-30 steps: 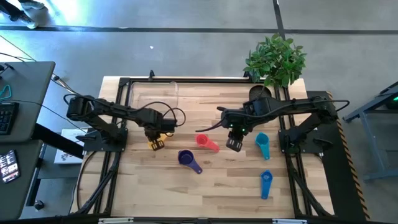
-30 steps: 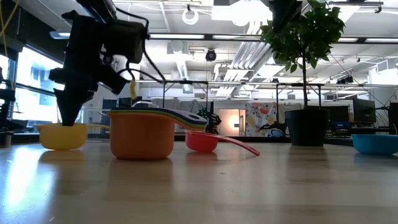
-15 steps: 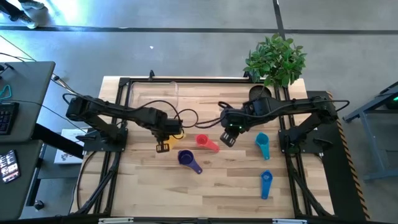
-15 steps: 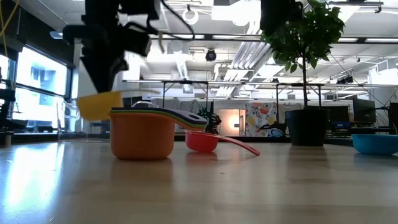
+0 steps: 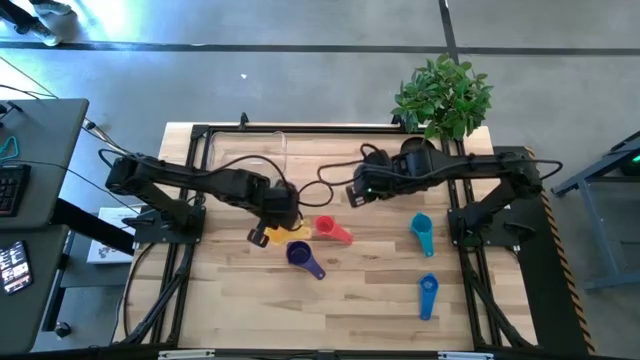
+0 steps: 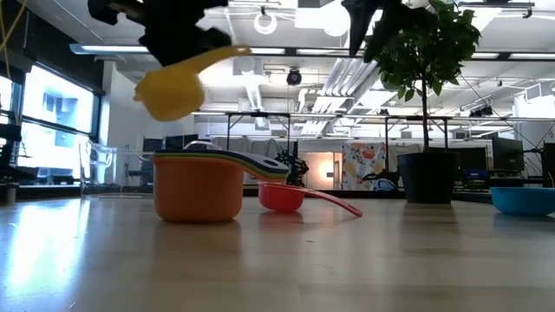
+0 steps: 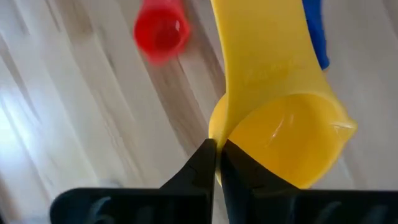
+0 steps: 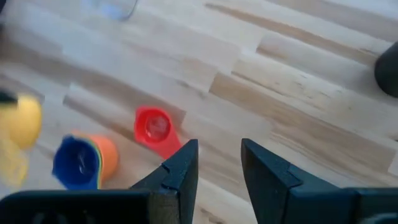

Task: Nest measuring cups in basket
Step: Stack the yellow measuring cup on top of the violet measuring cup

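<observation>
Above the table — left jaws [image 7: 216, 163] clamp yellow cup [image 7: 280, 124].

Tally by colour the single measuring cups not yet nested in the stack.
Yellow plastic measuring cup, held in the air by the left gripper: 1
Red plastic measuring cup, on the table: 1
Teal plastic measuring cup, on the table: 1
Blue plastic measuring cup, on the table: 1
Total: 4 single cups, besides the orange-bottomed nested stack.

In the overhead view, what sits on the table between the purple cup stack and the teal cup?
Only the red measuring cup lies between the purple cup stack and the teal cup in the high view; past it is bare wooden table.
</observation>
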